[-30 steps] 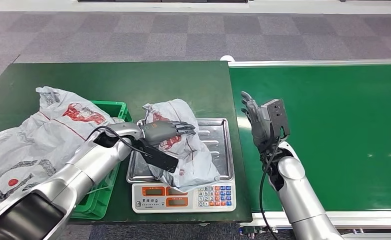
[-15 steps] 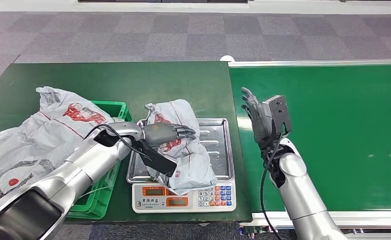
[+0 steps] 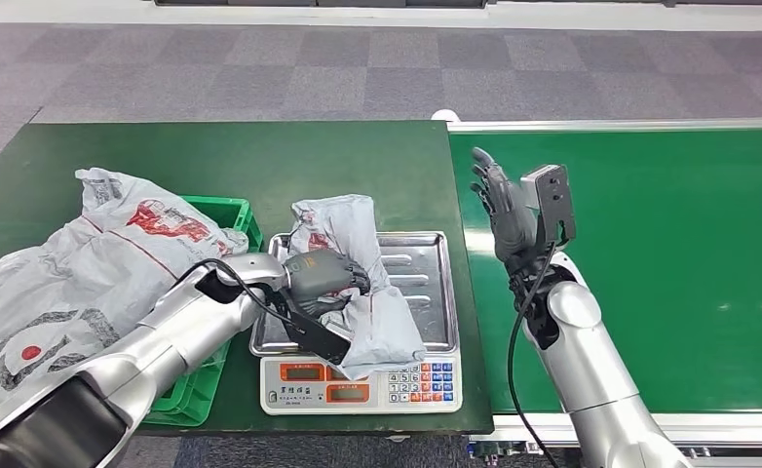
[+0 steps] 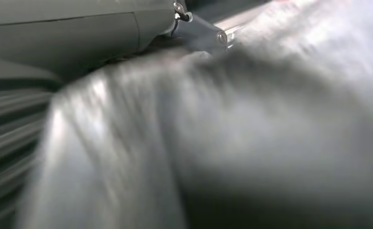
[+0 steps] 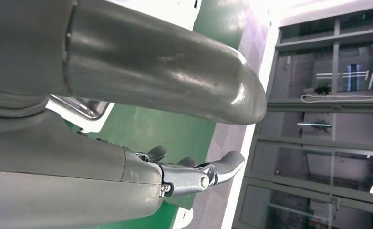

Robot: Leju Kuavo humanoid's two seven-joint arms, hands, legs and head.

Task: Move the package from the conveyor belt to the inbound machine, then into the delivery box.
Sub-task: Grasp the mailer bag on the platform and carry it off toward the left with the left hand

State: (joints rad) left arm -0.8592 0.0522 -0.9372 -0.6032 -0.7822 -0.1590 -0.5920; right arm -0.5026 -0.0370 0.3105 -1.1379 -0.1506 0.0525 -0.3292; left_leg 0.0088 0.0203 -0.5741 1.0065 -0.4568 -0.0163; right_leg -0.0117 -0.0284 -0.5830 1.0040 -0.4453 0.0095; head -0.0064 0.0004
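Scale tray (image 3: 426, 255) bears package (image 3: 372, 292) under left hand (image 3: 321, 276) fingers' grip; right hand (image 3: 499, 210) splayed, empty.

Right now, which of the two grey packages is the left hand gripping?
The smaller package on the scale's steel tray; the left hand grips it. The larger package lies untouched over the green crate.

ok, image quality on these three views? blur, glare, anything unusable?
Head view: sharp and evenly lit, mild sheen on the scale tray; left hand on the package reads clearly. Left wrist view: too close, package a grey blur. Right wrist view: right hand sharp, blown-out glare along the top, windows behind hazy.
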